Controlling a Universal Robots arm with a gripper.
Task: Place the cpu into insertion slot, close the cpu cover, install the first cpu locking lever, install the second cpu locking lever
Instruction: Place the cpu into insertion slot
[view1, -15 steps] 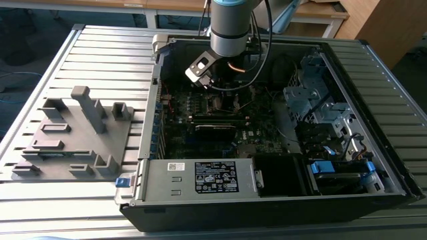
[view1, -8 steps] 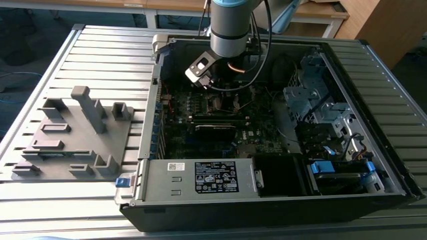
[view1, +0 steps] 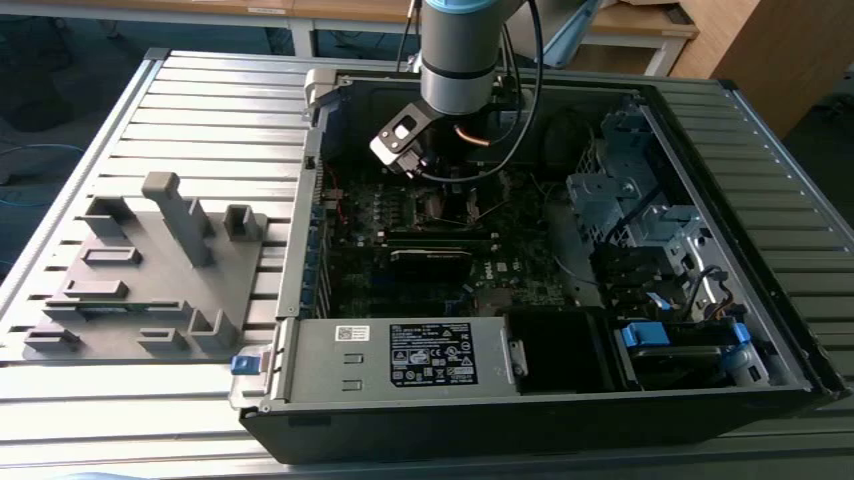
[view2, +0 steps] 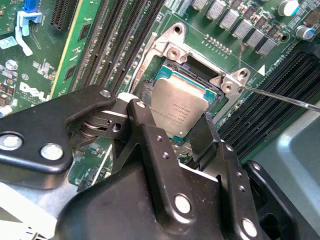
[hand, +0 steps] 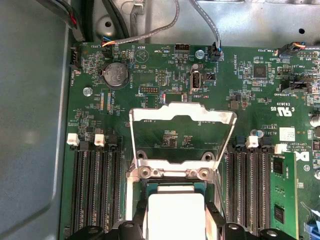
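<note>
Gripper (view2: 174, 125) sits low inside case, fingers clamped on cpu (view2: 179, 105) just over slot (view2: 161, 71). Cover (hand: 182, 114) swung open, raised off slot, blocks hinge side. Thin lever (view2: 280, 97) juts past slot corner, near one finger. Memory slots (hand: 95, 185) flank slot on two sides, low. Memory stick (hand: 282, 195) stands further out. Case wall (view1: 310, 180) and drive cage (view1: 627, 200) well apart. Free room straight above slot.

The cpu (view2: 179, 111) is showing a dull, smooth silver-grey metal top. The cpu cover (hand: 215, 116) is gleaming as thin bare metal. The gripper (view2: 176, 134) fingers (view2: 150, 145) are looking matt black, with shiny screw heads. The motherboard (hand: 165, 75) is shining glossy green; the table (view1: 200, 110) is looking like ribbed grey metal.
</note>
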